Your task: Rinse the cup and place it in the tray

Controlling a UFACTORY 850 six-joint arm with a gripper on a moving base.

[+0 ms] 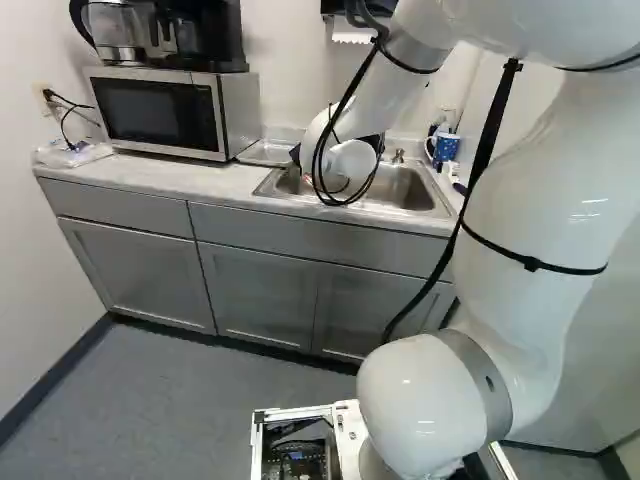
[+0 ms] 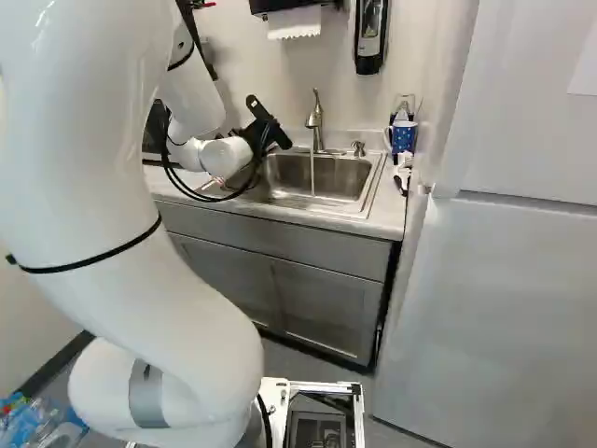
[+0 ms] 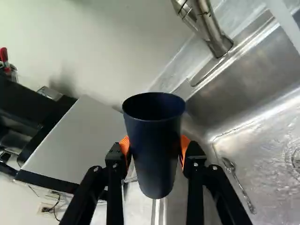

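1. Orange-padded black fingers point(image 3: 124, 146) hold a dark-blue tapered cup point(image 3: 155, 145) from both sides.
2. It is near the stainless-steel sink point(image 2: 345, 177), apart from the running water point(image 2: 312, 175).
3. A metal spoon point(image 3: 242, 187) lies in the sink.

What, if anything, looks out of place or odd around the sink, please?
A spoon lies loose in the sink, and the faucet is running with the cup outside its stream, though that may be mid-task. Nothing looks plainly damaged.

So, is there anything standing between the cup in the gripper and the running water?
Nothing visible stands between the cup, held in the gripper, and the running water. The spoon lies low in the sink.
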